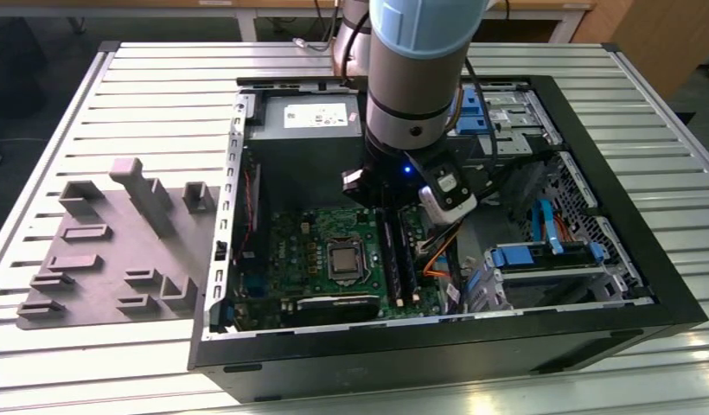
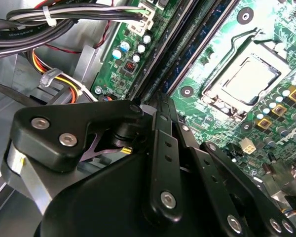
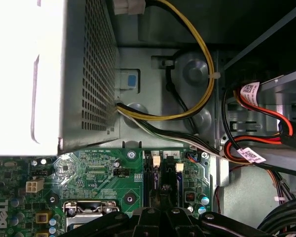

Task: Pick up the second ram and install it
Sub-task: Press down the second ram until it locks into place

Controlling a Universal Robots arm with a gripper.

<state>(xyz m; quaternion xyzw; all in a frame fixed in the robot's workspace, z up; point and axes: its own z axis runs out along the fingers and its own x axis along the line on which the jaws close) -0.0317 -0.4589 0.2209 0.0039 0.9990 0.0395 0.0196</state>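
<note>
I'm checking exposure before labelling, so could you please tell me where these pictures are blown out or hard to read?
In the first wrist view, the perforated grey metal box burns out to plain white on its side face. In the second wrist view, the black hand looms close and soft, while the green circuit board stays legible. The exterior view is evenly lit.

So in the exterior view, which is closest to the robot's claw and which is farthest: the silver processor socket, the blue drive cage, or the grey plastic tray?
Measured from the gripper:
1. Processor socket, on the green board just below the gripper.
2. Blue drive cage, inside the case toward the exterior view's right.
3. Grey tray, outside the case on the table, far toward the exterior view's left.
</note>
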